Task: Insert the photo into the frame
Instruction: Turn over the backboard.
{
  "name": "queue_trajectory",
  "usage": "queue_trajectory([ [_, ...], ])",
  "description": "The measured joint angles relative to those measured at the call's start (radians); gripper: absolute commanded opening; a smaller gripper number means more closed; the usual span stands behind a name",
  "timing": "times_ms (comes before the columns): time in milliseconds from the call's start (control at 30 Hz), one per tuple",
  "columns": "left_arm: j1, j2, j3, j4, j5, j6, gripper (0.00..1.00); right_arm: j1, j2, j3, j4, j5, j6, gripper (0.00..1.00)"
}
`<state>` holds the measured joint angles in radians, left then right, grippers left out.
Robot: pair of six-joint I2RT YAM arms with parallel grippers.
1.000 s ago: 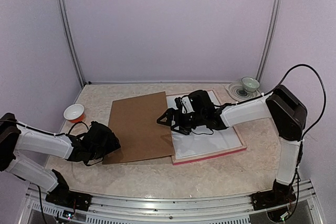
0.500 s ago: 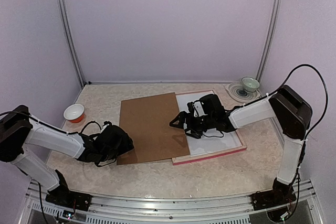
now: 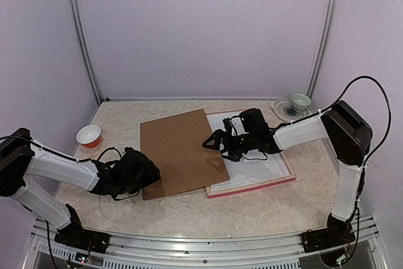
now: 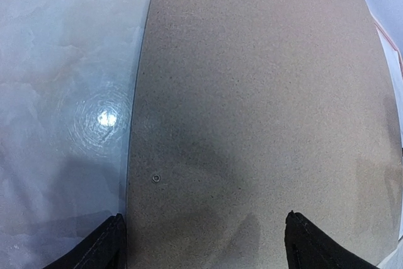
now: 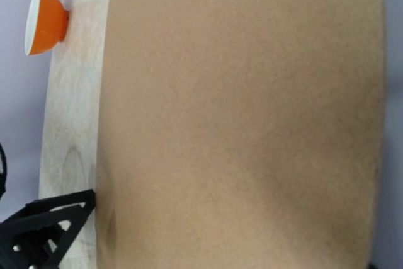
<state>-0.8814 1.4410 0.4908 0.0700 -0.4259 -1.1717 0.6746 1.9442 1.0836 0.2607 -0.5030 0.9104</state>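
I can read no text, label, brand, number or sign on any surface in my camera views.

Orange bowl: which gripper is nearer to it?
Left. The left gripper is at the near-left corner of the brown board, right of the orange bowl; the right gripper is at the board's right edge.

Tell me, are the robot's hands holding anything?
Nothing looks gripped. The left hand and right hand stand open over the flat brown rectangular board.

Soft, even light, one glare spot on the table [image 4: 102, 118], wrist views curved.
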Motion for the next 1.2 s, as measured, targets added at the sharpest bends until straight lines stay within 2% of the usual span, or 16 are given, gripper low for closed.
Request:
queue_trajectory([
  [333, -0.001, 0.027, 0.003, 0.029, -0.029, 0.007, 0.85, -0.020, 0.000, 0.027, 0.039, -0.102, -0.013, 0.99],
  [733, -0.001, 0.047, 0.004, 0.080, -0.024, 0.009, 0.85, -0.010, -0.084, 0.059, 0.064, -0.295, -0.011, 0.99],
  [1200, -0.016, 0.062, 0.005, 0.146, 0.017, -0.014, 0.86, -0.003, -0.155, 0.066, 0.064, -0.330, 0.004, 0.99],
])
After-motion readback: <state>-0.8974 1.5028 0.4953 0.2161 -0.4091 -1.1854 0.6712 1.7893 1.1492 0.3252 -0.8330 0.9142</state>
